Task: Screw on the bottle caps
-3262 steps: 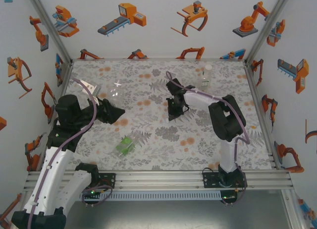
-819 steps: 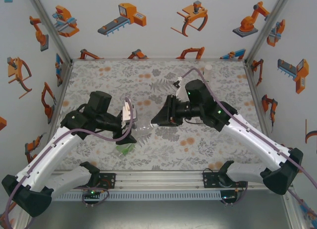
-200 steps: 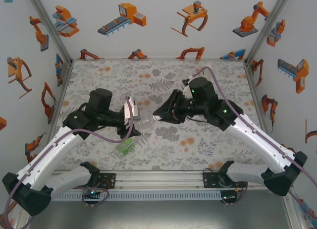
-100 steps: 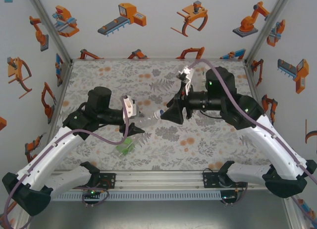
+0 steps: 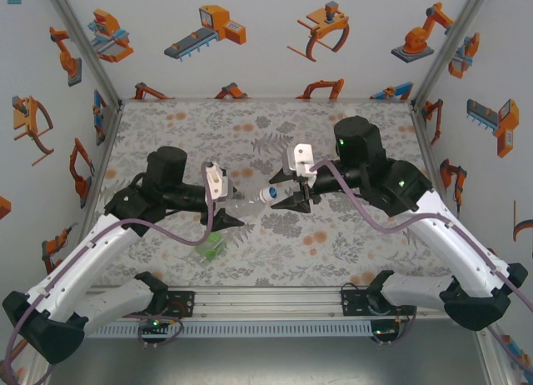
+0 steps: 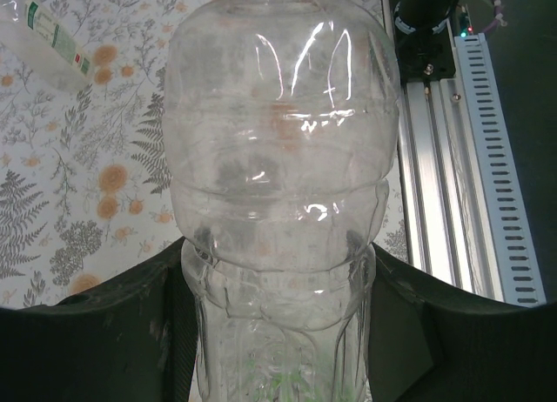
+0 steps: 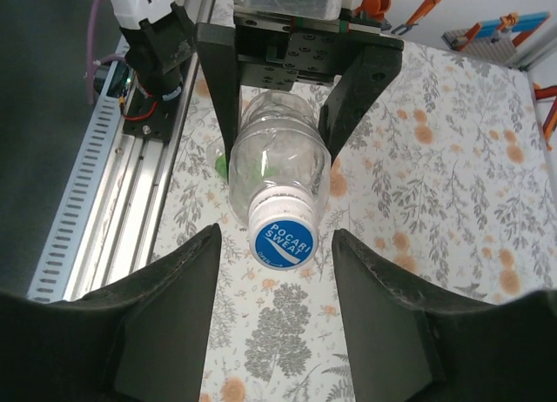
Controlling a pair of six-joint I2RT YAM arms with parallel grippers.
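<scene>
Floral tabletop (image 5: 191,127), robot-print walls (image 5: 266,64) — aluminium rails (image 5: 266,300)

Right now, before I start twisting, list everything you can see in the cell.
clear bottle: one, transparent, held sideways in the left gripper
cap: one, blue and white, on that bottle's mouth
plastic container: one, clear, green pieces inside, on the table, near side
labelled bottle: one, clear, green-white label, on the table beyond
table: one, grey floral print
left gripper: one, black, shut on the clear bottle
right gripper: one, black, open, fingers either side of the cap
</scene>
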